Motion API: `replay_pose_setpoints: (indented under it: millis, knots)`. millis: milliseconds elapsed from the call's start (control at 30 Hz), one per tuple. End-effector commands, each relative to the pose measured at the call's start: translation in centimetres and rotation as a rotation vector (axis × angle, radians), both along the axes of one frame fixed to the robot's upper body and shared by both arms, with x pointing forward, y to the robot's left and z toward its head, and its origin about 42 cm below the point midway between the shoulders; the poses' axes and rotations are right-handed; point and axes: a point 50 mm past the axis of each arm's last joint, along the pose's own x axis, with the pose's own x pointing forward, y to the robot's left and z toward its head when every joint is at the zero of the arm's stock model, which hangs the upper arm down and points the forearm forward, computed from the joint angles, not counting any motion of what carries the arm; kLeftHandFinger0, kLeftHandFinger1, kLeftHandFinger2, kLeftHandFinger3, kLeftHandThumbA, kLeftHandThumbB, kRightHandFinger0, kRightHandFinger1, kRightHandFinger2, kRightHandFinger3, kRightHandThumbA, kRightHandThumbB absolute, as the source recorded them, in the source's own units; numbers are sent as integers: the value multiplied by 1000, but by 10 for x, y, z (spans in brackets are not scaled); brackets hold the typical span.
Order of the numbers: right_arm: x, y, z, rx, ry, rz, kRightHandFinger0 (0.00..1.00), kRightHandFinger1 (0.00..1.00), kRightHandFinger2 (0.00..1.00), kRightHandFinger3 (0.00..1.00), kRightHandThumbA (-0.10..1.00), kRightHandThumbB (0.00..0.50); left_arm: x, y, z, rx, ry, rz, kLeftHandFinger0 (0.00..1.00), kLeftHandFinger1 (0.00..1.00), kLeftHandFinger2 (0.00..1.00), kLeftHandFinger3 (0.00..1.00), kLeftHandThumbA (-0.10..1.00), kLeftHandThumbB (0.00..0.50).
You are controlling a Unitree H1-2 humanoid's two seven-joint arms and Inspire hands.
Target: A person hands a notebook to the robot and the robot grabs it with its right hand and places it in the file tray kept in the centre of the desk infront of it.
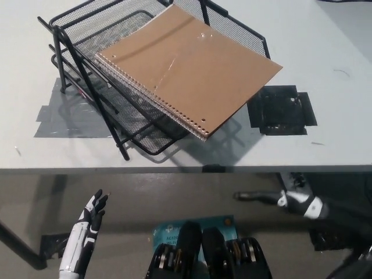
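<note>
Head view
Notebook: a brown-covered, spiral-bound notebook point(189, 70) was seen lying tilted across the top of the tray, its wire binding toward the near left and its right corner jutting past the tray's right rim.
File tray: a black wire-mesh stacked file tray point(110, 23) was set on the far left part of the desk.
Desk: a white desk top point(325, 64) was crossed with grey tape point(64, 113) at the left and a black tape patch point(282, 110) at the right, just beside the notebook's right corner.
Right hand: the black right hand point(273, 197) was held below the near desk edge, well apart from the notebook, fingers stretched out leftward and holding nothing.
Left hand: the white left hand point(90, 218) was rested at the lower left, fingers spread and empty.
</note>
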Motion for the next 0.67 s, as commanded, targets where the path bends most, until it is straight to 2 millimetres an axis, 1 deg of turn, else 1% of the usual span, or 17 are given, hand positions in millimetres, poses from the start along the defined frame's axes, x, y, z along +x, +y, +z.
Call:
replay_pose_setpoints:
  millis: [0, 33, 67, 100, 133, 167, 200, 233, 267, 300, 333, 367, 400, 433, 467, 567, 633]
  knots:
    - [-21, 8, -22, 430, -15, -481, 1000, 1000, 1000, 1000, 1000, 385, 11, 5, 30, 19, -138, -21, 1000, 1000, 1000, 1000, 1000, 427]
    - [-13, 12, -42, 428, 29, -544, 1000, 1000, 1000, 1000, 1000, 381, 12, 5, 32, 19, -142, -26, 1000, 1000, 1000, 1000, 1000, 426]
    - [-10, 15, -53, 428, 50, -576, 1000, 1000, 1000, 1000, 1000, 339, 13, 5, 33, 18, -144, -29, 1000, 1000, 1000, 1000, 1000, 426]
    - [-9, 16, -57, 429, 55, -586, 1000, 1000, 1000, 1000, 1000, 336, 14, 5, 33, 19, -146, -31, 1000, 1000, 1000, 1000, 1000, 427]
    - [-2, 22, -79, 431, 87, -687, 1000, 1000, 1000, 1000, 1000, 245, 14, 5, 35, 16, -148, -31, 1000, 1000, 1000, 1000, 1000, 426]
    - [0, 25, -86, 432, 95, -727, 1000, 1000, 1000, 1000, 1000, 223, 15, 5, 35, 15, -148, -30, 1000, 1000, 1000, 1000, 1000, 426]
    - [1, 31, -103, 413, 104, -808, 1000, 1000, 1000, 1000, 1000, 171, 16, 3, 35, 11, -150, -32, 1000, 1000, 1000, 1000, 1000, 426]
    - [0, 32, -108, 405, 104, -830, 1000, 1000, 1000, 1000, 1000, 169, 16, 2, 35, 9, -150, -33, 1000, 1000, 1000, 1000, 1000, 426]
    - [1, 39, -123, 406, 140, -850, 1000, 1000, 1000, 1000, 1000, 133, 17, 2, 35, 11, -153, -32, 1000, 1000, 1000, 1000, 1000, 432]
    - [1, 42, -127, 406, 149, -856, 1000, 1000, 1000, 1000, 1000, 133, 17, 2, 35, 12, -154, -32, 1000, 1000, 1000, 1000, 1000, 432]
    - [1, 47, -140, 422, 199, -860, 1000, 1000, 1000, 1000, 1000, 96, 18, 3, 35, 12, -157, -31, 1000, 1000, 1000, 1000, 1000, 424]
    - [2, 49, -146, 424, 220, -864, 1000, 1000, 1000, 1000, 1000, 80, 18, 2, 35, 12, -158, -29, 1000, 1000, 1000, 1000, 1000, 422]
    - [5, 49, -158, 417, 244, -872, 1000, 1000, 1000, 1000, 1000, 48, 18, 2, 34, 11, -160, -27, 1000, 1000, 1000, 1000, 1000, 415]
    - [7, 48, -162, 413, 252, -877, 1000, 1000, 1000, 1000, 1000, 36, 19, 2, 34, 13, -161, -25, 1000, 1000, 1000, 1000, 1000, 417]
    - [11, 46, -168, 400, 270, -883, 1000, 1000, 1000, 1000, 1000, 37, 19, 2, 34, 15, -163, -25, 1000, 1000, 1000, 1000, 1000, 417]
    - [14, 46, -173, 384, 278, -883, 1000, 1000, 1000, 1000, 1000, 34, 20, 2, 35, 14, -162, -27, 1000, 1000, 1000, 1000, 1000, 425]
    - [15, 45, -173, 380, 270, -883, 1000, 1000, 1000, 1000, 1000, 33, 21, 1, 36, 5, -164, -29, 1000, 1000, 1000, 1000, 1000, 420]
